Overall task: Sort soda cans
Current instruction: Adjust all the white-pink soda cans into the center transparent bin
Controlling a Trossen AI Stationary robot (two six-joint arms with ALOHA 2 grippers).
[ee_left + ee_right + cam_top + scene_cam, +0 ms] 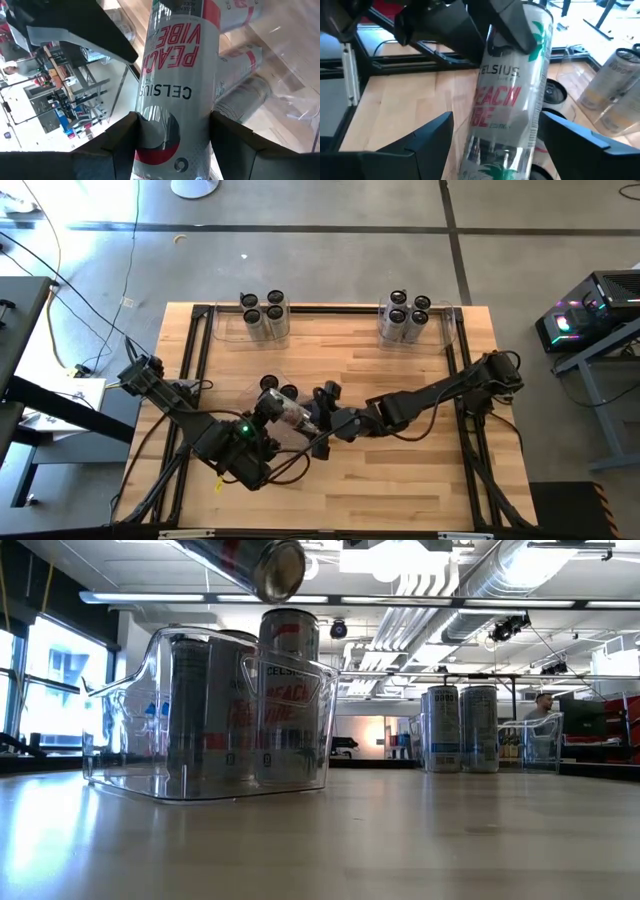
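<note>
While two far bins (232, 332) already hold four cans each, your left gripper (172, 132) jaws clamp a Celsius can (175, 75) above the near bin (300, 690); right gripper (492, 145) jaws straddle it, open, with more cans left there.

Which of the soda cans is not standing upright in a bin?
The Celsius can near the table's middle front. It is tilted and lifted off the table, clamped in the left gripper, with the right gripper around it; all other cans stand upright in clear bins.

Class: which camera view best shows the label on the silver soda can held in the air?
The left wrist view: the silver can with red Peach Vibe lettering fills it, clamped between the left fingers. The right wrist view shows it tilted; the high view tiny; the low view only its end.
</note>
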